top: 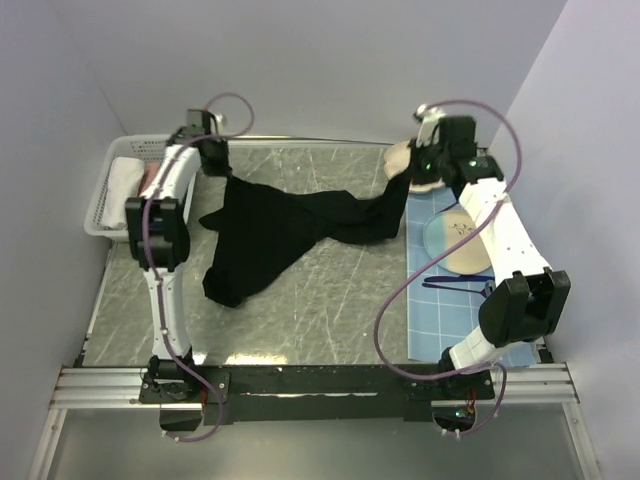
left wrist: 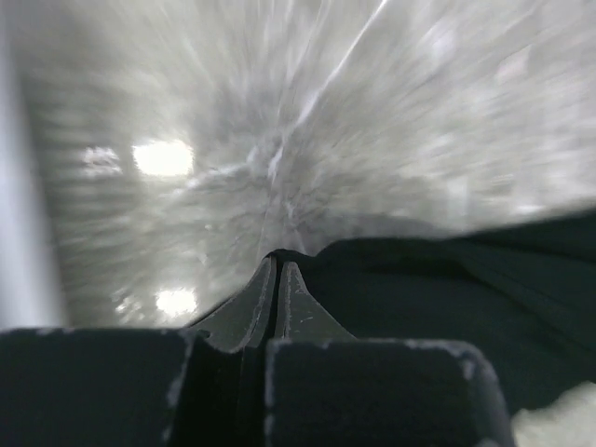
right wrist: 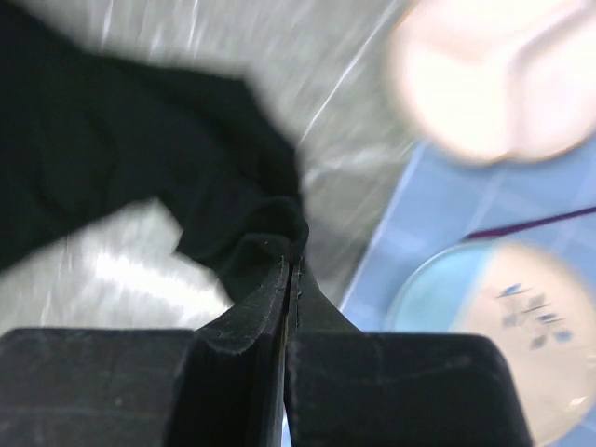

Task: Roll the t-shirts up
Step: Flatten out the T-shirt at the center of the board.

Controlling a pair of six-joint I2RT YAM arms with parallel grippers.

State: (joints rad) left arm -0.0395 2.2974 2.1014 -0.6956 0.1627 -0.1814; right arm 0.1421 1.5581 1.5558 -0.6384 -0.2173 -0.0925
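Note:
The black t-shirt [top: 280, 230] hangs stretched between both grippers above the table, its lower part drooping toward the front left. My left gripper [top: 218, 165] is shut on the shirt's left edge near the back; in the left wrist view its tips [left wrist: 277, 265] pinch black cloth [left wrist: 438, 307]. My right gripper [top: 408, 170] is shut on the shirt's right edge; in the right wrist view its tips [right wrist: 291, 265] pinch the black cloth [right wrist: 140, 158]. White and pink shirts [top: 135, 178] lie in the basket.
A white basket [top: 105, 205] stands at the back left. A light-blue gridded mat [top: 440, 290] lies on the right with a round plate and another pale dish [top: 405, 160] behind it. Walls close in on the back and both sides.

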